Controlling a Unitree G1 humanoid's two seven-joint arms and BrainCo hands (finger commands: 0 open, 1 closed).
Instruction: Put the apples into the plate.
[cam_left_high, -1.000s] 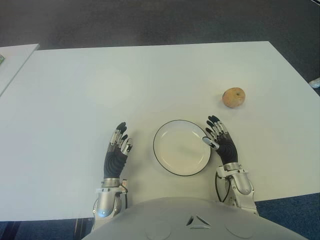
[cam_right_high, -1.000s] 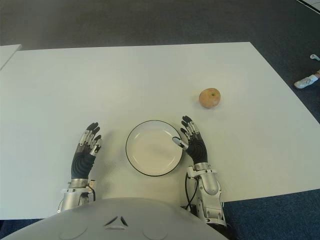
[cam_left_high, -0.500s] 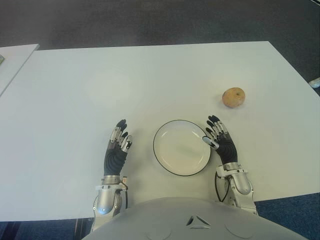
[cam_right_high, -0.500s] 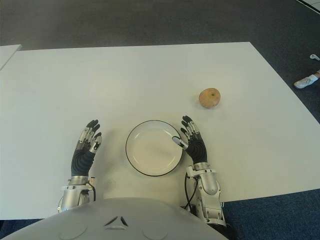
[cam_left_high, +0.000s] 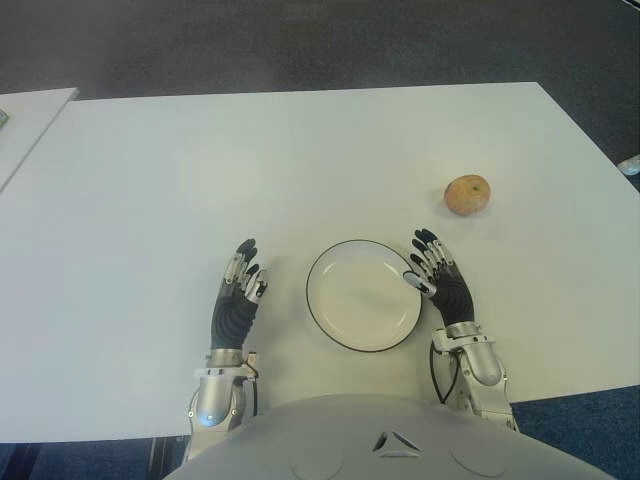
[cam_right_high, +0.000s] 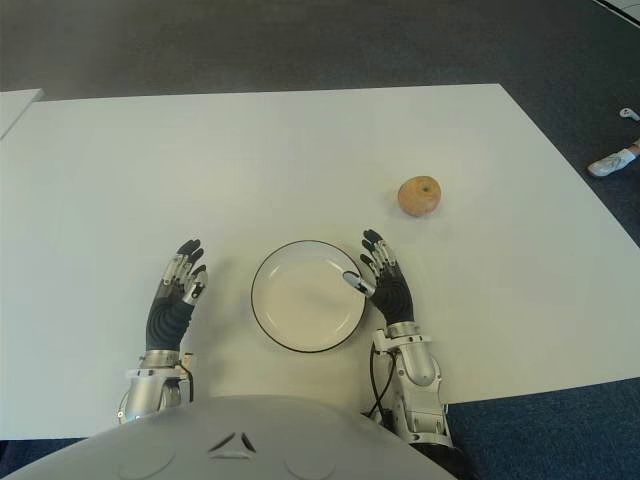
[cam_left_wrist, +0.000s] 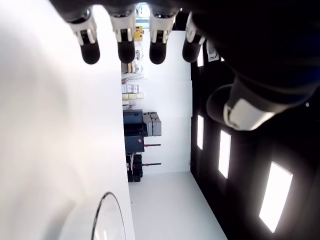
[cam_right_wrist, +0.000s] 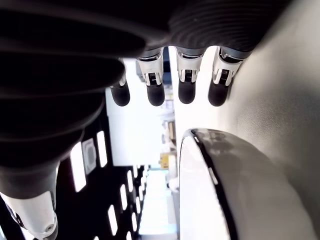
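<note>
No writing shows. A round, yellowish apple (cam_left_high: 467, 195) sits on the smooth white table (cam_left_high: 300, 160), apart from the round, dark-rimmed plate (cam_left_high: 363, 295). The left hand (cam_left_high: 235, 300) and right hand (cam_left_high: 440, 280) flank the plate, fingers extended, empty.

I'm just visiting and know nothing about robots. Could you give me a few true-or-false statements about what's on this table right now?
1. The apple lies in the plate. False: it lies on the white table, beyond the plate toward the robot's right.
2. The right hand is open beside the plate. True.
3. The left hand grasps the apple. False: it is open and holds nothing.
4. The plate sits between the two hands. True.
</note>
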